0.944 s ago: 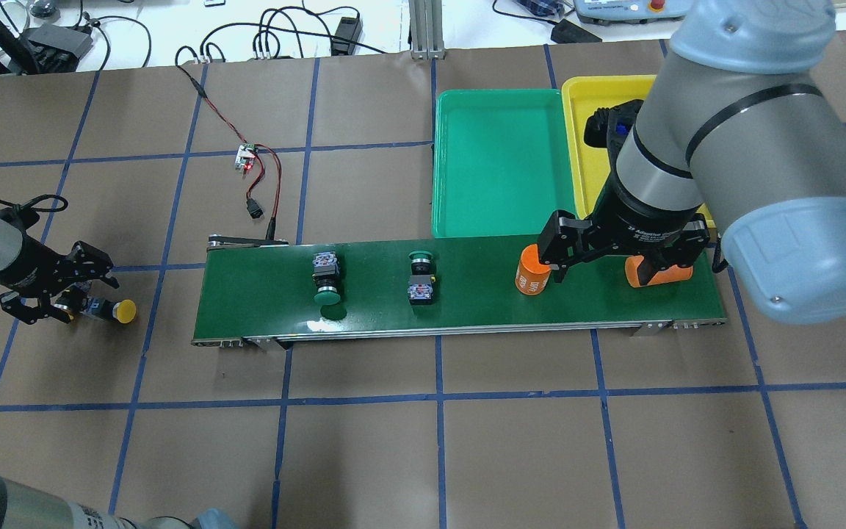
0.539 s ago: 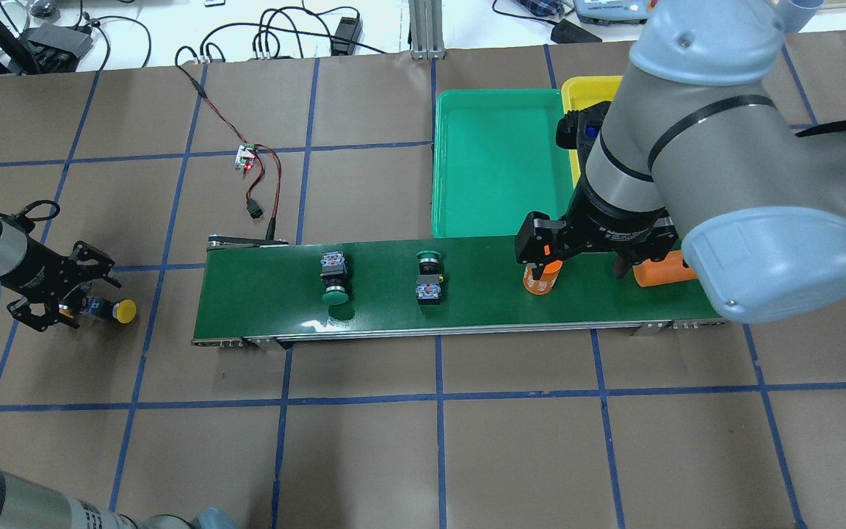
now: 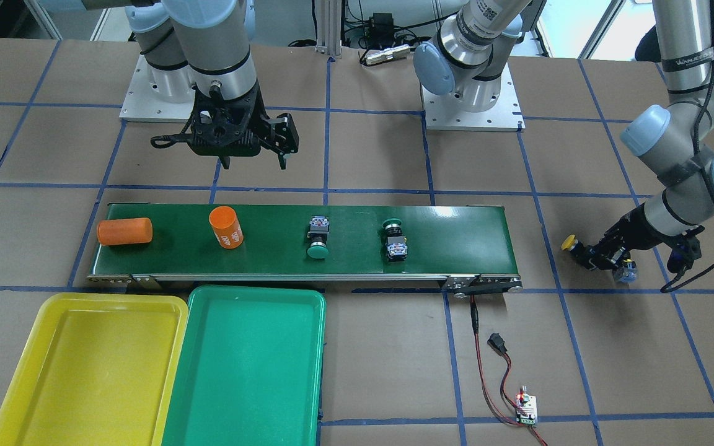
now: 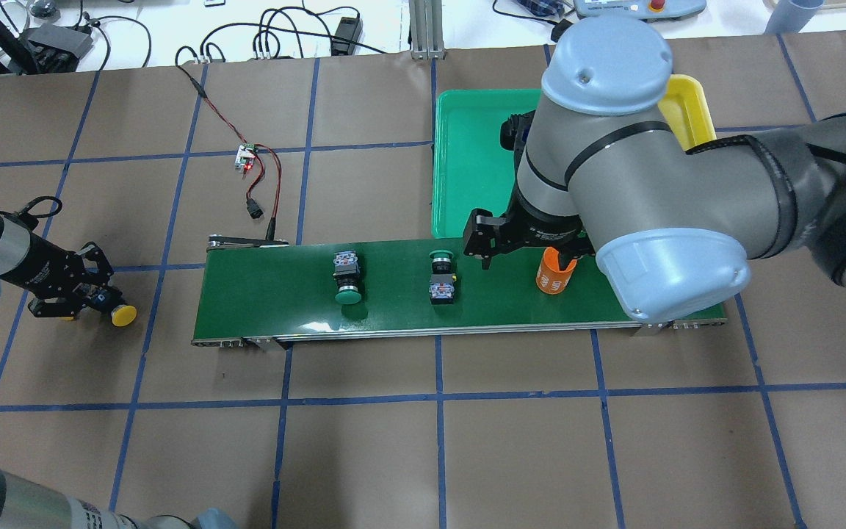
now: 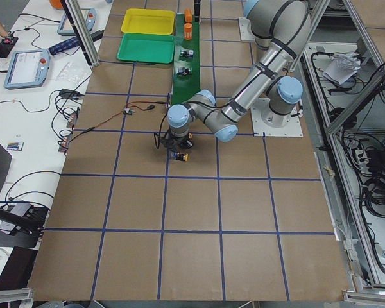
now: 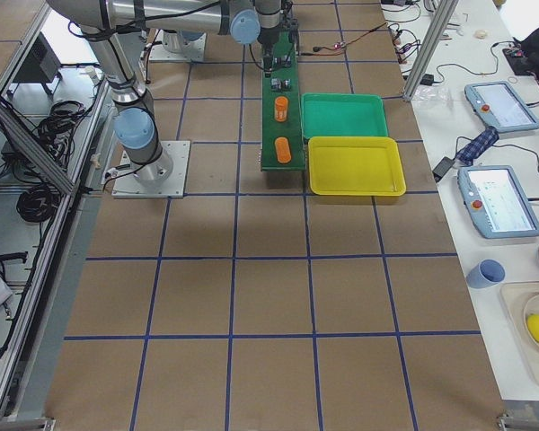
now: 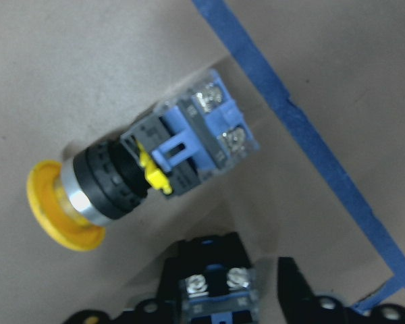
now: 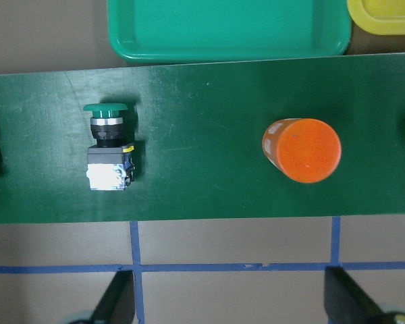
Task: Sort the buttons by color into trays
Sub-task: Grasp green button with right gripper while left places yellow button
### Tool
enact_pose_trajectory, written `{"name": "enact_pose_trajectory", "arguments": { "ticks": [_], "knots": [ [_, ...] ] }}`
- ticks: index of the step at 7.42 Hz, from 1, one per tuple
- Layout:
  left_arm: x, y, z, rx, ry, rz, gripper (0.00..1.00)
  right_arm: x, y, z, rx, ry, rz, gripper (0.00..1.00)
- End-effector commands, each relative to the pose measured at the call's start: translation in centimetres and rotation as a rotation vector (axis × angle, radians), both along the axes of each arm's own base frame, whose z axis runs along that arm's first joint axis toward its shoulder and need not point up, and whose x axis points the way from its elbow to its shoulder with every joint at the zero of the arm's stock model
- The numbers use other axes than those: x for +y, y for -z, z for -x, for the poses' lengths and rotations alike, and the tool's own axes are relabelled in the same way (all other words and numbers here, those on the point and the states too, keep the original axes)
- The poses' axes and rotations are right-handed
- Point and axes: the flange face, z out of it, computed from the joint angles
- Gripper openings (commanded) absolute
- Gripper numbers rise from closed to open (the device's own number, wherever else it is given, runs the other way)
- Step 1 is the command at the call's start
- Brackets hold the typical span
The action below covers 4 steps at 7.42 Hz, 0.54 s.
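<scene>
Two green buttons (image 4: 347, 279) (image 4: 440, 275) lie on the dark-green belt (image 4: 276, 301). One green button (image 8: 108, 145) shows in the right wrist view. My right gripper (image 3: 253, 162) hangs open above the belt's robot-side edge, between that button and an orange cylinder (image 8: 302, 150), holding nothing. A yellow button (image 4: 122, 314) lies on the paper left of the belt, just beyond my left gripper (image 4: 70, 294). Its fingers are drawn in around a second button's blue body (image 7: 216, 293), yellow cap sticking out. The green tray (image 3: 245, 365) and yellow tray (image 3: 84, 365) sit side by side beyond the belt.
A second orange cylinder (image 3: 124, 231) lies on its side at the belt's end by the yellow tray. A small circuit board (image 4: 248, 156) with red and black wires runs to the belt's other end. Cables and boxes line the table's far edge.
My right arm swung left along the belt, from over the orange cylinders toward the nearer green button. The belt's items drifted slightly right. My left gripper's fingers drew together.
</scene>
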Motion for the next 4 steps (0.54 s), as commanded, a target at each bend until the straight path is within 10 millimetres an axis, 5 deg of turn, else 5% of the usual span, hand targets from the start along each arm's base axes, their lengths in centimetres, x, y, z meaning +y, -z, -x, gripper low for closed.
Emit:
{"name": "enact_pose_trajectory", "arguments": {
  "ticks": [1, 2, 4],
  "knots": [
    [-0.2, -3.7, 1.5, -0.021, 0.071, 0.041, 0.00, -2.3, 4.0, -2.1, 0.001, 0.033, 0.007, 1.00],
    [-0.7, -5.9, 4.6, -0.039, 0.207, 0.069, 0.00, -3.1, 5.6, -3.2, -0.004, 0.057, 0.021, 1.00],
    [-1.4, -9.0, 15.1, -0.072, 0.519, 0.095, 0.00, -3.4, 8.4, -4.9, 0.010, 0.053, -0.002, 1.00]
  ]
}}
